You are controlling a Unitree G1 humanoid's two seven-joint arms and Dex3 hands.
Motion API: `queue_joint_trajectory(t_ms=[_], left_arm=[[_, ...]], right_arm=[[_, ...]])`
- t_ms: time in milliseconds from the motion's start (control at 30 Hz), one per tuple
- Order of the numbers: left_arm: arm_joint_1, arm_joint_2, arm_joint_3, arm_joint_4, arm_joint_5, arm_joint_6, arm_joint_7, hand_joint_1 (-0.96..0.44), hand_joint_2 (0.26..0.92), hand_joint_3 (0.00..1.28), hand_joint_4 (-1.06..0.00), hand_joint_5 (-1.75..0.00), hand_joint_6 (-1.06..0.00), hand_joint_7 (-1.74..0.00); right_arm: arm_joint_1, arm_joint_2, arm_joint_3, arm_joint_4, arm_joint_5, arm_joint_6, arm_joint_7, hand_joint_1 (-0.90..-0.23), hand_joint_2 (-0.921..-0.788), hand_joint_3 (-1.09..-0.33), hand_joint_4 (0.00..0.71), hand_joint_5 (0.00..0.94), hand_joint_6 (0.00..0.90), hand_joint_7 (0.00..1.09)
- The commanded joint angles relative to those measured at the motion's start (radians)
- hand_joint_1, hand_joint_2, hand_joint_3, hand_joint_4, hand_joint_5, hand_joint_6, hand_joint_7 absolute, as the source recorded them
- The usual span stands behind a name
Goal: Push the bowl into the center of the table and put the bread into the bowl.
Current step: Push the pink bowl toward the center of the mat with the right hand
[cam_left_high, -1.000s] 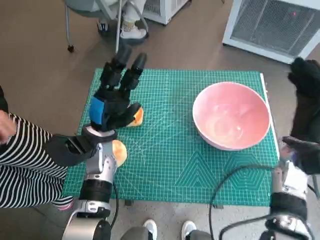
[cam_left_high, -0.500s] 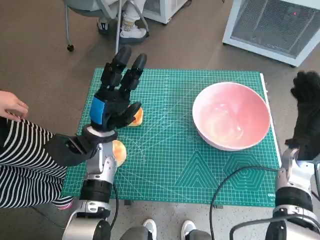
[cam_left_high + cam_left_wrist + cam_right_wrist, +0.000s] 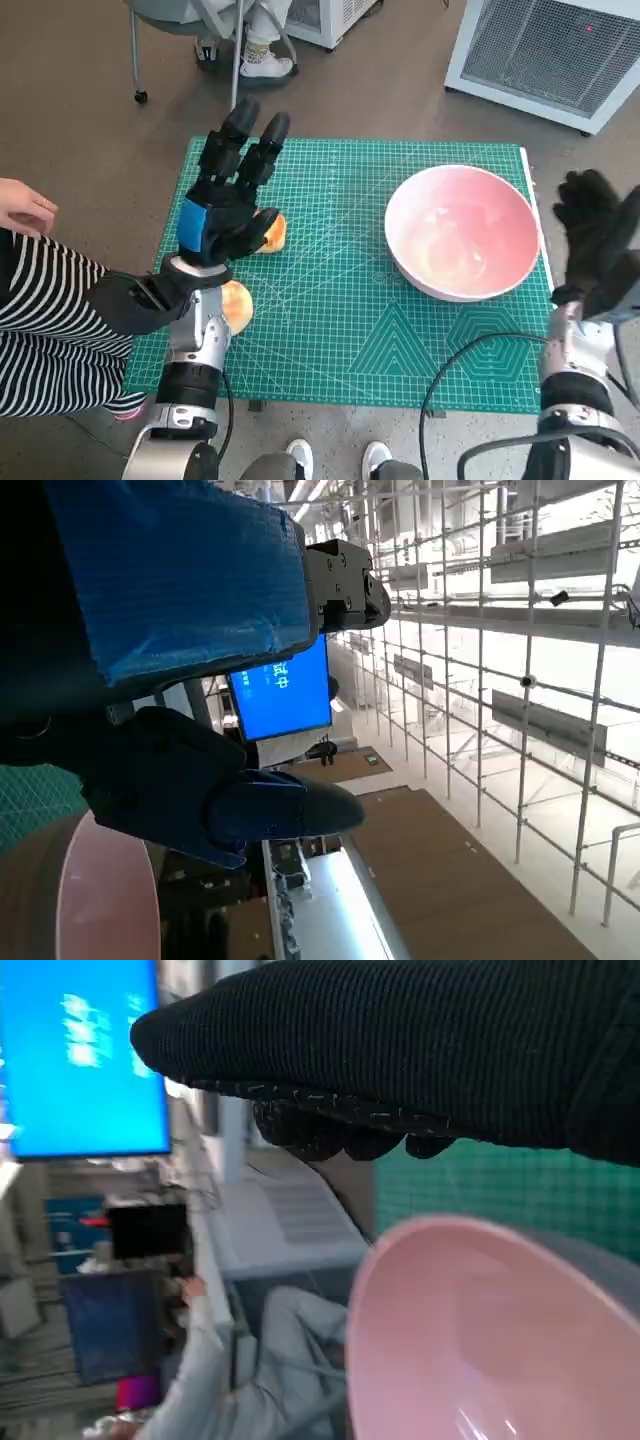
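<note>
Black knit covers the right hand (image 3: 597, 240), which hangs just beside the outer rim of the bowl (image 3: 463, 231) at the table's right edge, fingers spread, nothing in its hold; contact with the rim cannot be confirmed. The left hand (image 3: 225, 195), black with blue tape on its back, hovers over the left part of the green mat (image 3: 340, 330) with fingers extended and apart, also holding nothing. One piece of bread (image 3: 270, 232) lies on the mat directly beneath that hand, partly hidden by it; a second piece (image 3: 238, 305) lies beside the left forearm, nearer the robot. The pink bowl sits upright on the right half of the mat, clearly off centre, and is empty. Task status, as judged: neither step is complete. The bowl has yet to be pushed left toward the middle, and no bread has been picked up or placed inside. A person in a striped sleeve (image 3: 45, 330) sits at the left.
</note>
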Motion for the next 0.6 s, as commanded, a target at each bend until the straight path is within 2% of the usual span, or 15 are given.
queue_joint_trajectory(t_ms=[33,400,600], left_arm=[[0.013,0.011,0.001,-0.018,0.004,0.015,0.008,-0.6,0.921,0.35,-0.16,0.0,0.0,-0.35],[0.032,0.026,0.001,-0.043,0.01,0.022,0.02,-0.6,0.921,0.33,-0.17,-0.01,0.0,-0.37],[0.037,0.031,0.005,-0.045,0.008,0.021,0.018,-0.6,0.921,0.32,-0.17,-0.01,0.0,-0.38]], right_arm=[[-0.007,0.037,-0.001,0.029,0.01,0.039,0.015,-0.577,-0.921,-0.901,0.068,0.0,0.075,0.22],[-0.043,0.109,-0.013,0.039,0.027,0.077,0.063,-0.599,-0.921,-0.886,0.076,0.005,0.097,0.21],[-0.066,0.141,-0.015,0.038,0.023,0.088,0.084,-0.609,-0.921,-0.888,0.08,0.005,0.101,0.2]])
